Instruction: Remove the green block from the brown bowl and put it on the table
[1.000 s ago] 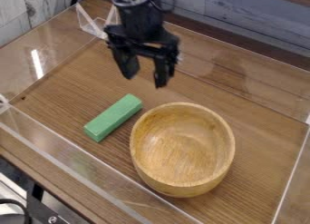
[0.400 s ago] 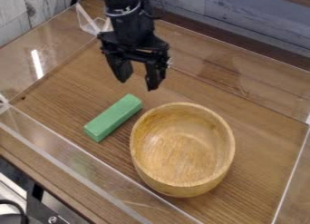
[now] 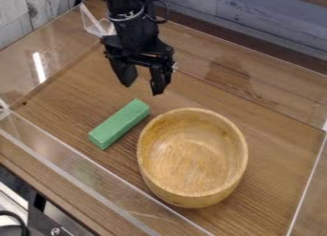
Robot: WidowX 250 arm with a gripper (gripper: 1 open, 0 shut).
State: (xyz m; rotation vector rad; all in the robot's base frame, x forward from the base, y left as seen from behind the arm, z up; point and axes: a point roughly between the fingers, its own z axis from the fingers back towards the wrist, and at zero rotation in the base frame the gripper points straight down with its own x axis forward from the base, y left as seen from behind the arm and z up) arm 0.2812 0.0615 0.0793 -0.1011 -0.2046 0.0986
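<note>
Bright green flat rectangular block (image 3: 119,122): lying on the brown wood-grain table (image 3: 243,82), just left of the round light-brown wooden bowl (image 3: 192,155), not touching it. Black robot gripper (image 3: 143,80): above the table behind the block, pointing down, jaws spread wide, grasping nothing

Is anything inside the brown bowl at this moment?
No. The brown bowl shows only bare wood grain inside. The green block lies flat on the table to the bowl's left, apart from it. The near inner wall is hidden by the rim.
</note>
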